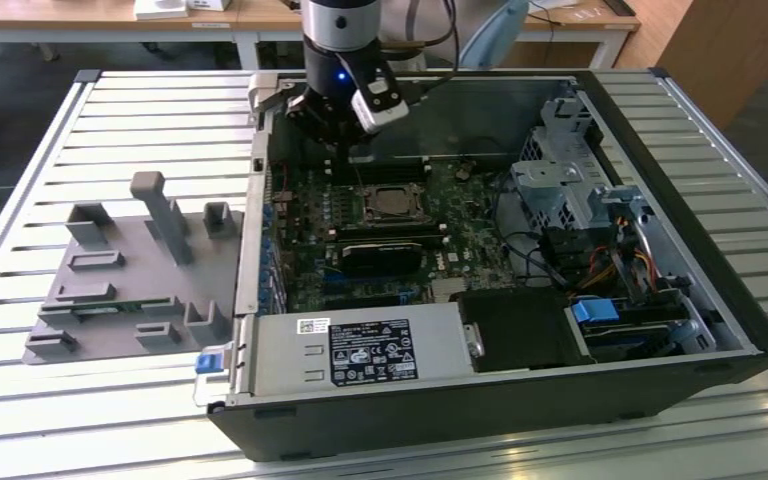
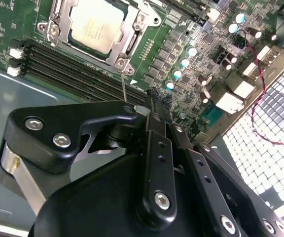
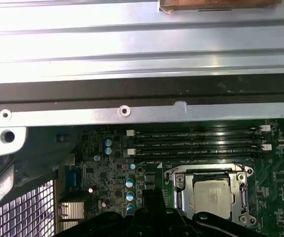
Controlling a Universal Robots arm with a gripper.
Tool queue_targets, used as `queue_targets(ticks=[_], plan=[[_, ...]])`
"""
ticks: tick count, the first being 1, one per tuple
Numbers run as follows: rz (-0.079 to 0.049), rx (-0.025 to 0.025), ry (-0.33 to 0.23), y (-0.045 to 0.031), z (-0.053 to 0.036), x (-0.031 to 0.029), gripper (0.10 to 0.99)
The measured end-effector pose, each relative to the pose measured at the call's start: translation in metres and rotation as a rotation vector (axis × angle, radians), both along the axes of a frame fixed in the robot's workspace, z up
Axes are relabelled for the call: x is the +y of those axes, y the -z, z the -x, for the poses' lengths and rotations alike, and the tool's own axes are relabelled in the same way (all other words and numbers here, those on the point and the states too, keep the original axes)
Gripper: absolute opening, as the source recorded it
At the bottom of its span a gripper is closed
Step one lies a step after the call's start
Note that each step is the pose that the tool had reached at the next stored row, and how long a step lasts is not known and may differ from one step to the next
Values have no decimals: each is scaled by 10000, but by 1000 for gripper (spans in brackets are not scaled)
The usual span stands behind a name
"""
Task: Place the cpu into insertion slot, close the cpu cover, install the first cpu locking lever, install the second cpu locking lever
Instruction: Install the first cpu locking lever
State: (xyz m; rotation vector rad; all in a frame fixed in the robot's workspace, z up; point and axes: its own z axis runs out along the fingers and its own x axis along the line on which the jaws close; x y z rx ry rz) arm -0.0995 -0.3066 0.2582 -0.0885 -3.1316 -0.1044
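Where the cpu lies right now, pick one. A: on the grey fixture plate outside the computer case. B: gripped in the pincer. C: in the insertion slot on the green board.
C: in the first wrist view the cpu lies flat on the green board, framed by the cpu cover, beside the long memory slots.

The arm [image 1: 341, 25] stands vertical, reaching down from above, its black hand [image 1: 340, 140] pointing straight downward at the lower end.
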Motion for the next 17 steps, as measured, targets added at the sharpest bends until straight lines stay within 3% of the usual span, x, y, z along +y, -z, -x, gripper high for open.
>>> queue_targets(ticks=[10, 17], plan=[[3, -10, -3, 16, -12, 119, 106], [3, -9, 0, 20, -161, 131, 106]])
